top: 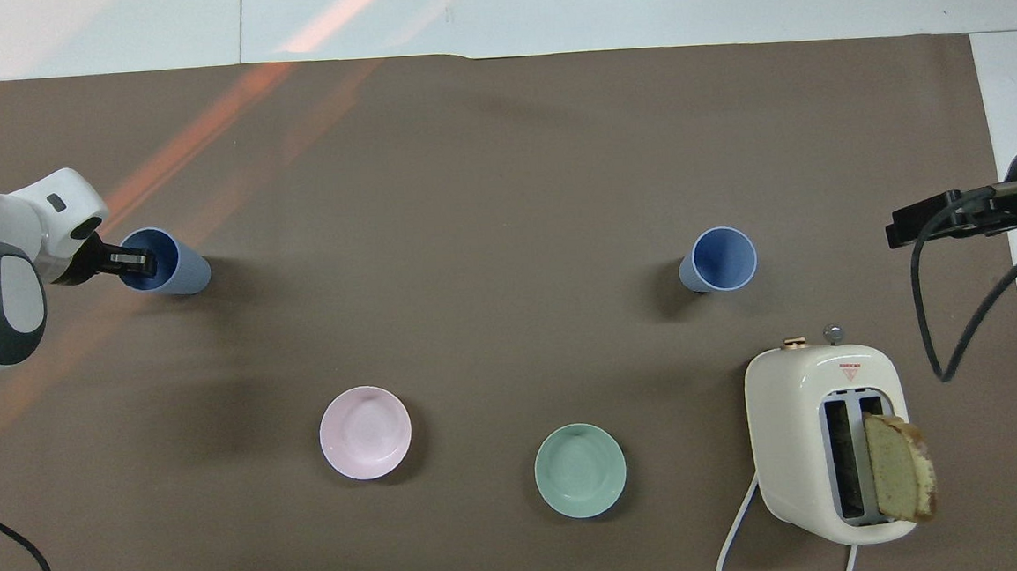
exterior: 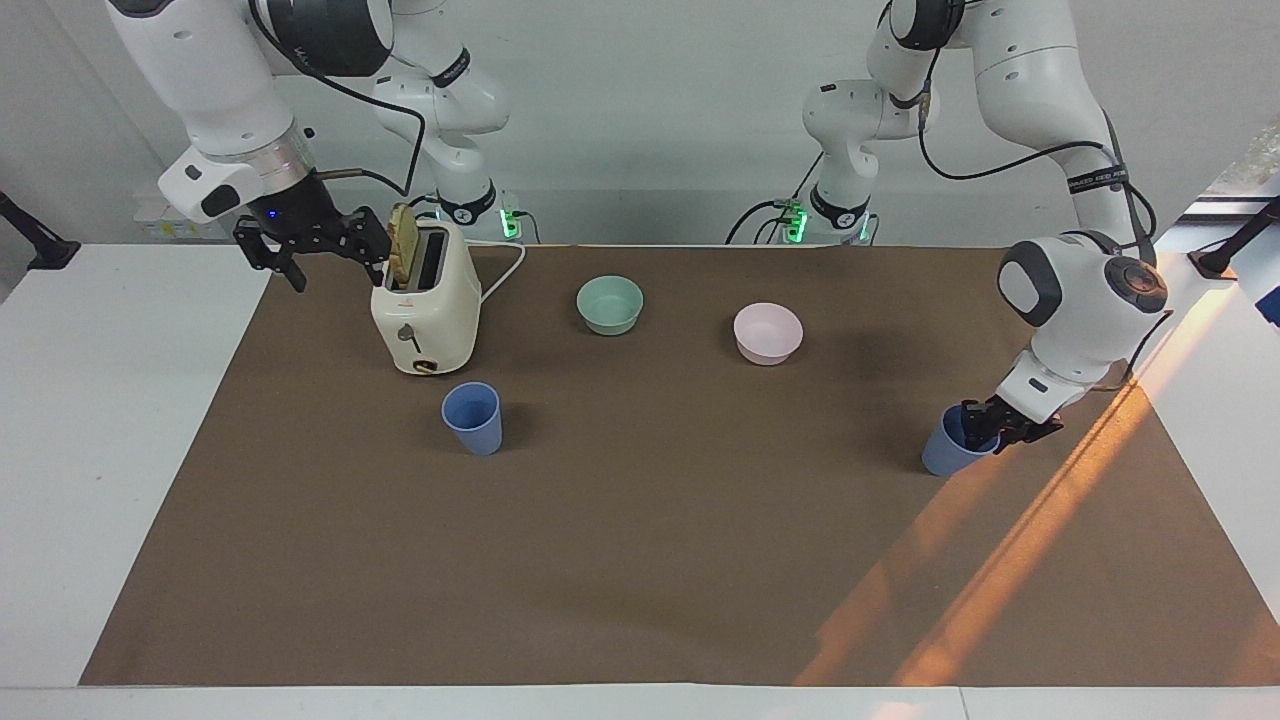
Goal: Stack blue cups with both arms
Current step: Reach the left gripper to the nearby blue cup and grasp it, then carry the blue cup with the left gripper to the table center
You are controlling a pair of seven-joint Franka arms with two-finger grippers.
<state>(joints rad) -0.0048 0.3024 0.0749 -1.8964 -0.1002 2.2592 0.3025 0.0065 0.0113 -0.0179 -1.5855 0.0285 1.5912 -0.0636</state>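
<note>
Two blue cups stand upright on the brown mat. One cup [exterior: 473, 418] [top: 719, 259] stands farther from the robots than the toaster. The other cup [exterior: 940, 455] [top: 176, 269] is toward the left arm's end of the table. My left gripper [exterior: 1000, 428] [top: 132, 260] is down at this cup's rim and open, with one finger inside the cup and the other outside its wall. My right gripper [exterior: 312, 250] [top: 911, 225] is open and empty, and waits up in the air beside the toaster near the mat's edge.
A cream toaster [exterior: 425, 310] [top: 823, 443] holds a slice of bread [exterior: 403, 243] and has a white cord. A mint-green bowl [exterior: 610, 303] [top: 580, 471] and a pale pink bowl [exterior: 768, 332] [top: 365, 432] sit nearer the robots than the cups.
</note>
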